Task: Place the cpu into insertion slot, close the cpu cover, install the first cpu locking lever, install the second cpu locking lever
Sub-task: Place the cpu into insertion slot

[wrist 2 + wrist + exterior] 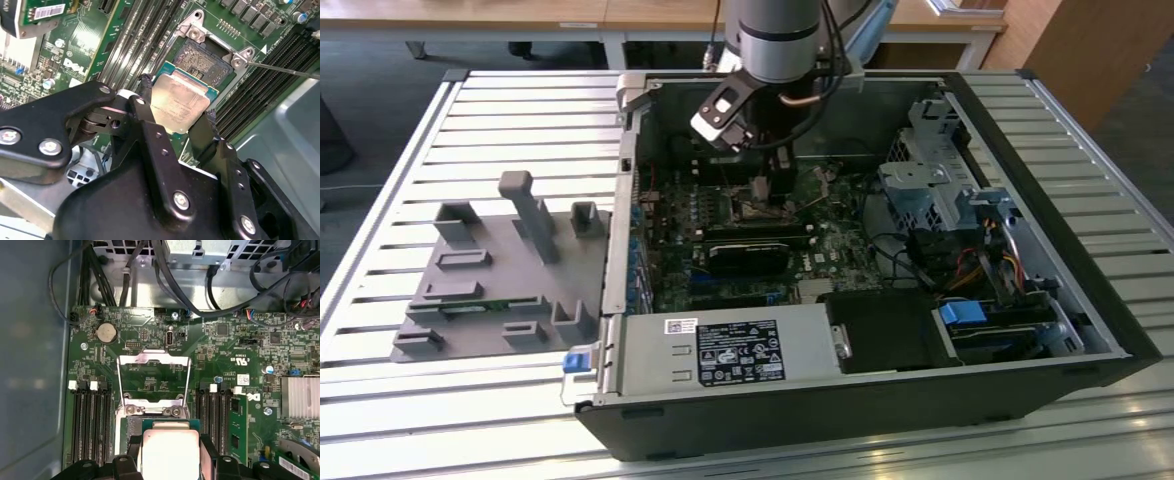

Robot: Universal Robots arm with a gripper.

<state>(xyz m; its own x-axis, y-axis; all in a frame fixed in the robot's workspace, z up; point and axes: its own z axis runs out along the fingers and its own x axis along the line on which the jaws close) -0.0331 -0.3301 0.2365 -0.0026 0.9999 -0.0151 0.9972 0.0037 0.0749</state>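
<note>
Case: the open computer case (854,415) lies on its side on the slatted table (400,400), and the green motherboard (235,340) sits inside it.
Slot: the insertion slot (202,60) is set into that board, and in the second wrist view much of its dark pin field is bare.
Chip: here's the cpu (179,102), silvery top facing up. It's held tilted over one edge of the slot and hides part of it. I can't tell whether it touches the slot.
Tool: the gripper (177,100) is clenched on the chip, with a black finger (150,130) pressed against each of two opposite edges.
Cover: the cpu cover (154,358) is flipped open and stands up at the far edge of the slot from the chip. The board shows through its cut-out centre.
Lever: a thin metal rod (280,69) runs out from one corner of the slot and isn't latched down.
Either side of the slot: long black memory slots (90,420) run along both flanks.
Beyond the cover: a round coin battery (106,332) sits on the board.
Well apart from the slot: a grey fixture (494,270) stands on the table outside the case.
</note>
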